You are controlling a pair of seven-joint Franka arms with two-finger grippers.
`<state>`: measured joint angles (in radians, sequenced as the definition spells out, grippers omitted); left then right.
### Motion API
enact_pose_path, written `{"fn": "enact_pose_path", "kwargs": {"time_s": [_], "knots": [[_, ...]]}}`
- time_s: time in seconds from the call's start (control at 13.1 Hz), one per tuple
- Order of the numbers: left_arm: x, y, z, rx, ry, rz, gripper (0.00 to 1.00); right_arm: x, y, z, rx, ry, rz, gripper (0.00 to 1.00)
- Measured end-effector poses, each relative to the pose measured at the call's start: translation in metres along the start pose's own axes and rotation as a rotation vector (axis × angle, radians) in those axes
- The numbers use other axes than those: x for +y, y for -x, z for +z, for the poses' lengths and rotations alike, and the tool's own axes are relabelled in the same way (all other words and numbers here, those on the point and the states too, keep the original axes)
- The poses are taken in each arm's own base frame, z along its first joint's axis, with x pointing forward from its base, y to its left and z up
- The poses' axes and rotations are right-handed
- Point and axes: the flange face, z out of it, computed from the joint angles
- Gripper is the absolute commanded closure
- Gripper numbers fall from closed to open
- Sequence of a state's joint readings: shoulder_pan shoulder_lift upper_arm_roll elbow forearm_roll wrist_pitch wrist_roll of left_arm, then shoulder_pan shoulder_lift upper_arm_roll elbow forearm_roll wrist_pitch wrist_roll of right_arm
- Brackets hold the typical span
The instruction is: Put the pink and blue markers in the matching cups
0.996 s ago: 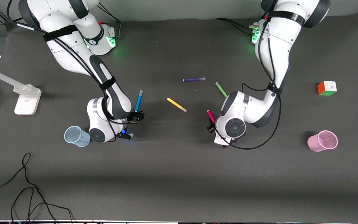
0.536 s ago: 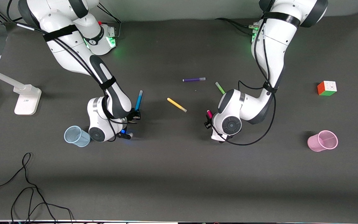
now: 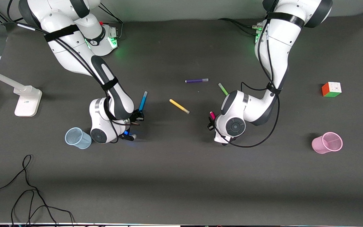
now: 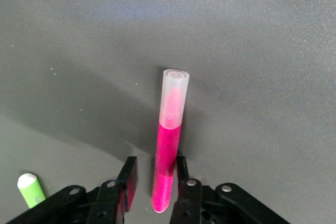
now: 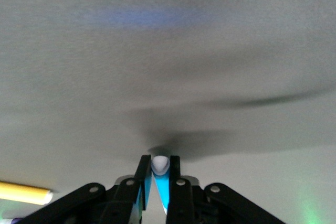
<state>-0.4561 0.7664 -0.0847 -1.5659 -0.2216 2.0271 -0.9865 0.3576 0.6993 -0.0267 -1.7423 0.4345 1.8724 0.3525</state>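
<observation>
My right gripper [image 3: 139,117] is shut on the blue marker [image 3: 143,101] and holds it tilted over the table beside the pale blue cup [image 3: 78,138]. In the right wrist view the marker's pale end [image 5: 160,164] sits pinched between the fingers of that gripper [image 5: 159,163]. My left gripper [image 3: 212,123] is down at the pink marker [image 3: 212,115]. In the left wrist view the gripper [image 4: 155,169] is open with the pink marker [image 4: 169,145] between its fingers, against one finger and with a gap to the other. The pink cup [image 3: 327,142] stands toward the left arm's end of the table.
A yellow marker [image 3: 179,106], a purple marker [image 3: 196,80] and a green marker [image 3: 223,89] lie mid-table. A colour cube [image 3: 331,89] sits farther from the camera than the pink cup. A white lamp base [image 3: 27,101] and a loose black cable [image 3: 27,189] are at the right arm's end.
My left gripper has moved in over the pink marker and covers more of it. My right gripper has shifted a little and the blue marker in it has tilted.
</observation>
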Motion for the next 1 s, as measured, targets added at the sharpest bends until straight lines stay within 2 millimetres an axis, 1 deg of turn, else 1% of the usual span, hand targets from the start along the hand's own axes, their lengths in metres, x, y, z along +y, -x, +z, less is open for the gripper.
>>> {"fn": "enact_pose_path", "kwargs": {"time_s": [0.08,0.15,0.23,0.38,0.46,0.54,0.61,0.69,0.84,0.92,1.0], "knots": [[0.000,0.000,0.000,0.000,0.000,0.000,0.95,-0.002,0.007,-0.013,-0.002,0.000,-0.010,1.00],[0.000,0.000,-0.001,0.000,0.001,0.000,1.00,-0.004,0.017,-0.036,0.010,0.002,-0.027,1.00],[0.000,0.000,-0.001,0.001,0.002,-0.001,1.00,-0.005,0.029,-0.064,0.049,0.019,-0.050,1.00],[-0.002,-0.004,-0.005,0.003,0.006,-0.006,1.00,0.005,0.059,-0.133,0.186,0.083,-0.094,1.00],[-0.005,-0.010,-0.012,0.002,0.008,-0.014,1.00,0.013,0.075,-0.166,0.259,0.119,-0.112,1.00],[-0.012,-0.019,-0.027,-0.009,0.005,-0.017,1.00,0.023,0.088,-0.193,0.321,0.152,-0.134,1.00],[-0.023,-0.031,-0.050,-0.030,-0.004,-0.003,1.00,0.035,0.096,-0.214,0.365,0.177,-0.170,1.00],[-0.038,-0.046,-0.081,-0.058,-0.013,0.021,1.00,0.049,0.097,-0.230,0.396,0.194,-0.209,1.00],[-0.084,-0.084,-0.157,-0.115,-0.010,0.069,1.00,0.088,0.089,-0.259,0.454,0.238,-0.299,1.00],[-0.111,-0.099,-0.195,-0.140,-0.003,0.104,1.00,0.106,0.086,-0.272,0.483,0.269,-0.349,1.00],[-0.138,-0.113,-0.229,-0.157,0.007,0.145,1.00,0.120,0.088,-0.286,0.510,0.286,-0.386,1.00]]}}
